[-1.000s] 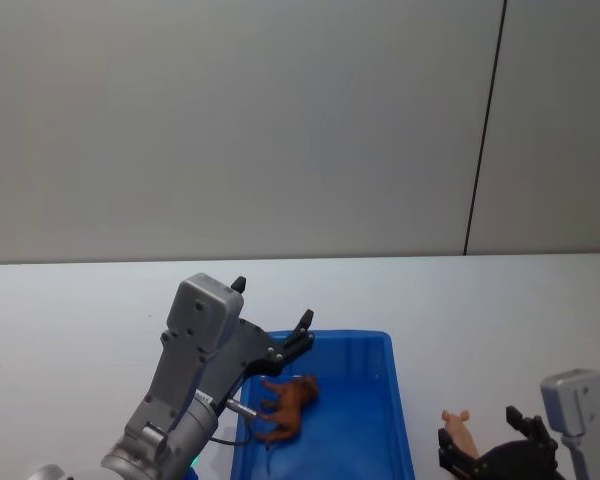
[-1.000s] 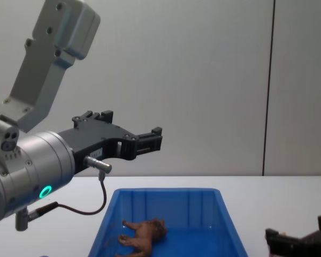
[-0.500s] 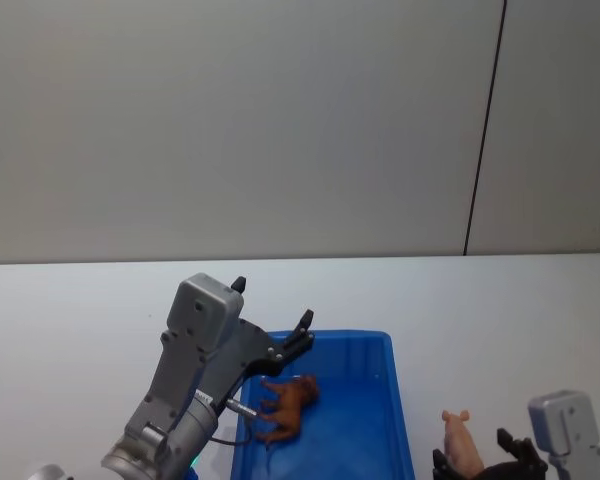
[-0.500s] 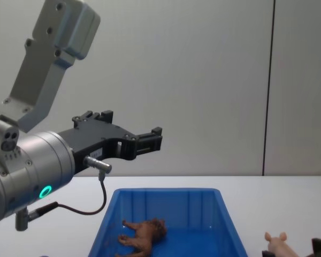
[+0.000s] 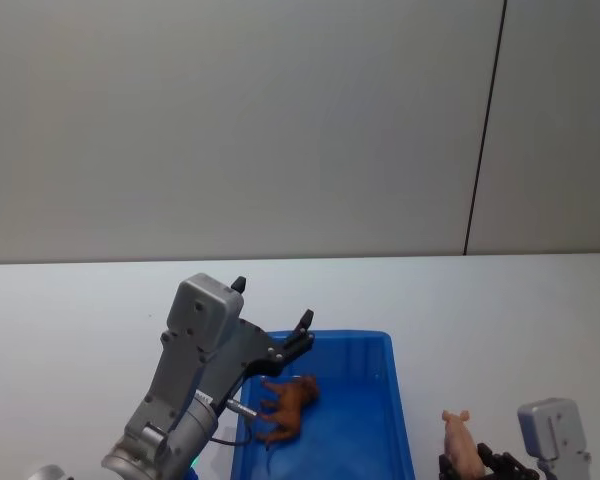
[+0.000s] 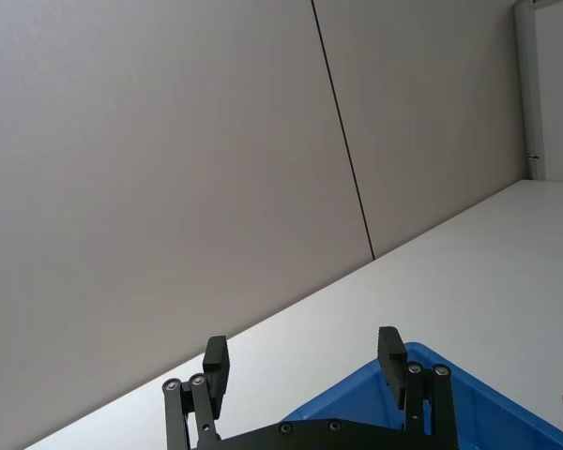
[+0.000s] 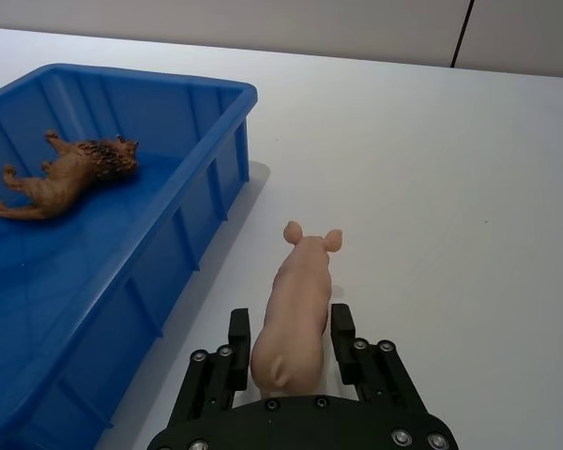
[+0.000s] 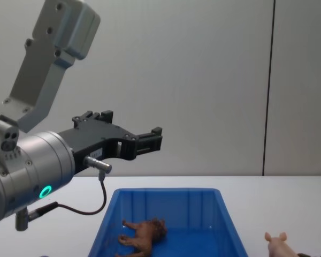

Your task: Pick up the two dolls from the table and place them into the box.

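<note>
The reddish-brown shaggy doll (image 5: 288,402) (image 7: 70,173) (image 8: 144,235) lies on its side inside the blue box (image 5: 380,338) (image 7: 220,89) (image 8: 166,191). On the white table (image 7: 450,187), right of the box, stands the pale pink doll (image 5: 460,438) (image 7: 296,300) (image 8: 278,246). My right gripper (image 7: 290,323) (image 5: 472,466) is open, with one finger on each side of the pink doll's rear. My left gripper (image 5: 272,302) (image 8: 132,126) (image 6: 303,345) hangs open above the box's far left end, holding nothing.
A grey wall with a dark vertical seam (image 5: 485,130) rises behind the table. Bare tabletop stretches to the right of the pink doll and beyond the box.
My right gripper has dropped lower at the near right and left the chest view, so its fingers now straddle the pink doll. The doll stayed put. The left arm has not moved.
</note>
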Tool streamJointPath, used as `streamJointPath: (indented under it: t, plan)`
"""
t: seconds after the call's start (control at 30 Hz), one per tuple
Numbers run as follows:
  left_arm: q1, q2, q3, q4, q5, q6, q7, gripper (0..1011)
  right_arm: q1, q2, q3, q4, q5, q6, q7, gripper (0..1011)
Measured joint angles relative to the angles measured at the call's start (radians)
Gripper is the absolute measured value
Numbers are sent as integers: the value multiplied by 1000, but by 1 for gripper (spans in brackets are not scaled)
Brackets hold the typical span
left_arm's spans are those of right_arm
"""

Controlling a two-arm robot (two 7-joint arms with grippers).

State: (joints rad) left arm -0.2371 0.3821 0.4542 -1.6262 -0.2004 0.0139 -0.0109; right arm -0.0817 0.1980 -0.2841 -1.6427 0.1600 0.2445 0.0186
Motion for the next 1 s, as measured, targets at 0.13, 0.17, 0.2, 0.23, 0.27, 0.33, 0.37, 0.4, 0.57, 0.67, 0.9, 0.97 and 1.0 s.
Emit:
streamJointPath:
  t: [0.13,0.17,0.2,0.23,0.27,0.33,0.37,0.4,0.57,0.67,0.9,0.97,1.0]
  plan:
    - [0,0,0,0,0,0,0,1002,1,-4,0,4,1,-1,-1,443]
    - [0,0,0,0,0,0,0,1002,1,-4,0,4,1,-1,-1,420]
    - [0,0,0,0,0,0,0,1002,1,-4,0,4,1,-3,-1,396]
    - [0,0,0,0,0,0,0,1002,1,-5,0,2,-1,-7,-1,380]
    - [0,0,0,0,0,0,0,1001,0,-5,0,0,-2,-9,-1,380]
    - [0,0,0,0,0,0,0,1001,-1,-5,0,-7,-6,-18,-1,380]
    - [0,0,0,0,0,0,0,1001,-1,-5,0,-7,-6,-18,-1,380]
    - [0,0,0,0,0,0,0,1002,-3,-5,0,-14,-10,-25,-1,380]
    - [0,0,0,0,0,0,0,1001,-7,-2,1,-37,-21,-50,0,380]
    - [0,0,0,0,0,0,0,1002,-10,2,2,-62,-30,-74,6,380]
    - [0,0,0,0,0,0,0,1001,-4,9,8,-108,-35,-119,39,380]
    - [0,0,0,0,0,0,0,1001,-1,10,10,-114,-32,-126,52,380]
    - [0,0,0,0,0,0,0,1002,2,10,11,-117,-30,-130,59,380]
